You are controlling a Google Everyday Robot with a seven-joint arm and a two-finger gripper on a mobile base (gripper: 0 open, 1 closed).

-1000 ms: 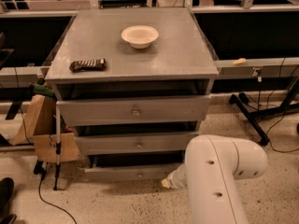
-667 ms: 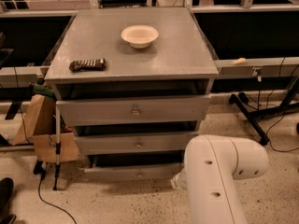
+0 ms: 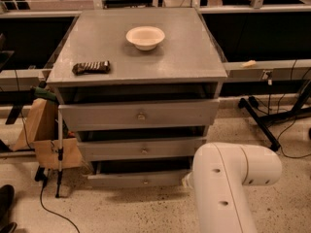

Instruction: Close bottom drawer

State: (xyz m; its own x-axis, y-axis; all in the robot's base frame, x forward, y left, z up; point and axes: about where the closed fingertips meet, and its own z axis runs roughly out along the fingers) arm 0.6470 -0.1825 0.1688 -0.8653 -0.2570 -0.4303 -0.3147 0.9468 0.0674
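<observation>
The bottom drawer (image 3: 138, 179) is the slim grey front at the foot of the grey cabinet, with a tiny central knob. It stands pulled out a little, with a dark gap above it. My white arm (image 3: 228, 188) fills the lower right of the camera view, and its end reaches toward the drawer's right end. The gripper (image 3: 186, 180) sits there, mostly hidden behind the arm. Only a pale tip shows next to the drawer front.
The middle drawer (image 3: 143, 148) and the top drawer (image 3: 140, 114) also stand slightly out. A white bowl (image 3: 145, 37) and a dark snack packet (image 3: 91, 67) lie on the cabinet top. A brown paper bag (image 3: 41, 130) and a pole stand left. A black stand leg (image 3: 260, 123) and cables lie right.
My arm has shifted slightly to the right. The pale gripper tip is more hidden behind it. The bottom drawer looks unchanged.
</observation>
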